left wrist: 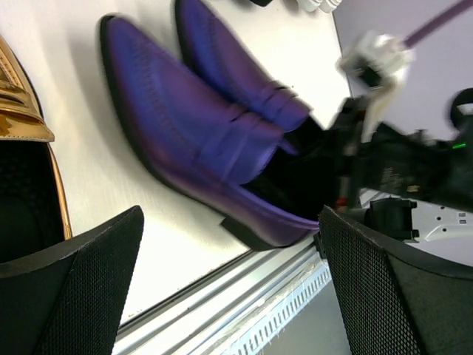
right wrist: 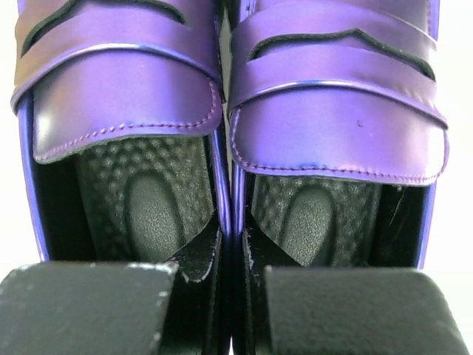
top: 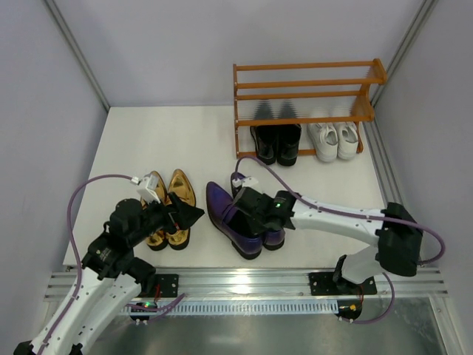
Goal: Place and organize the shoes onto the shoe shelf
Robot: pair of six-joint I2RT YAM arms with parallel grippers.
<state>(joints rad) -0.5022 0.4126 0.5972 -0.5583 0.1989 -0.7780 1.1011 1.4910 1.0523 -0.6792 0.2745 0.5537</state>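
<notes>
White table (top: 148,140), one shoe shelf (top: 310,81) at the far right, with two black loafers (top: 276,142) and two white sneakers (top: 334,139) tucked in at its foot. Two gold loafers (top: 179,191) sit under the left pincer (left wrist: 230,214), which is spread wide and empty. Mid-table, the right pincer (right wrist: 220,274) pinches two purple loafers (top: 222,207) by their touching inner walls.

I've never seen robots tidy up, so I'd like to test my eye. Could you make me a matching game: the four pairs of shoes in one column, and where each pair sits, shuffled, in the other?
Shoes
1. gold loafers
2. purple loafers
3. black loafers
4. white sneakers

Places
A. bottom of the shoe shelf, right side
B. on the table, beside the open left gripper
C. above the table, held up by the right gripper
D. bottom of the shoe shelf, left side

Pairs: 1-B, 2-C, 3-D, 4-A
</notes>
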